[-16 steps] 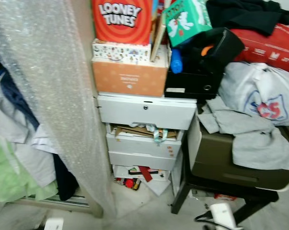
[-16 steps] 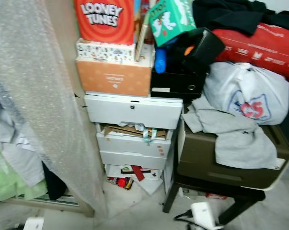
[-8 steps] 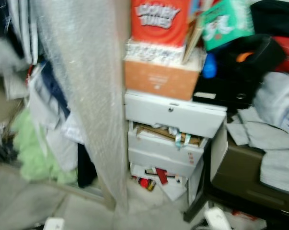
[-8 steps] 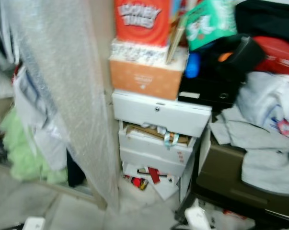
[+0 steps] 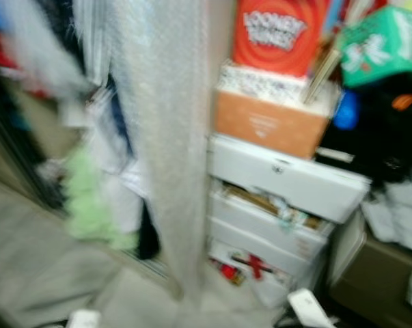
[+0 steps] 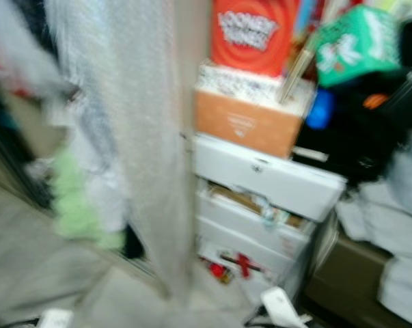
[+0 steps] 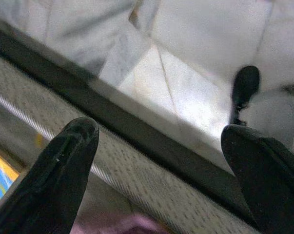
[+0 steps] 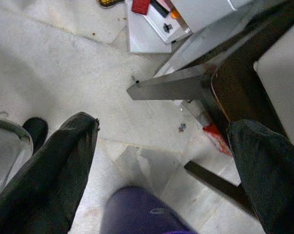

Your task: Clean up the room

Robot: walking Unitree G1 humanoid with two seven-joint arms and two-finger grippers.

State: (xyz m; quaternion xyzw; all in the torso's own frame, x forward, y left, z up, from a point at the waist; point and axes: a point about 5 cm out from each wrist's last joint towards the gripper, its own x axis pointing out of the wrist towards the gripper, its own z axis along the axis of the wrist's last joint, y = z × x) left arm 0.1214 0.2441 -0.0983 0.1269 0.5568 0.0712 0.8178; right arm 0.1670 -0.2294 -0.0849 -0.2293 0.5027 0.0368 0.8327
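Head views blurred: Looney Tunes box (image 5: 277, 35) tops an orange box (image 5: 268, 124) on the white drawer unit (image 5: 281, 205), bubble wrap (image 5: 166, 137) beside; left gripper (image 7: 161, 161) and right gripper (image 8: 166, 161) spread, empty, above floor tiles (image 8: 64, 73).

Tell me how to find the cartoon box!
Look for the white drawer unit right of the hanging bubble wrap. An orange cardboard box sits on top, then a flat white patterned box, and the Looney Tunes box stands on that. It is the bright red one with white letters, beside a green box.
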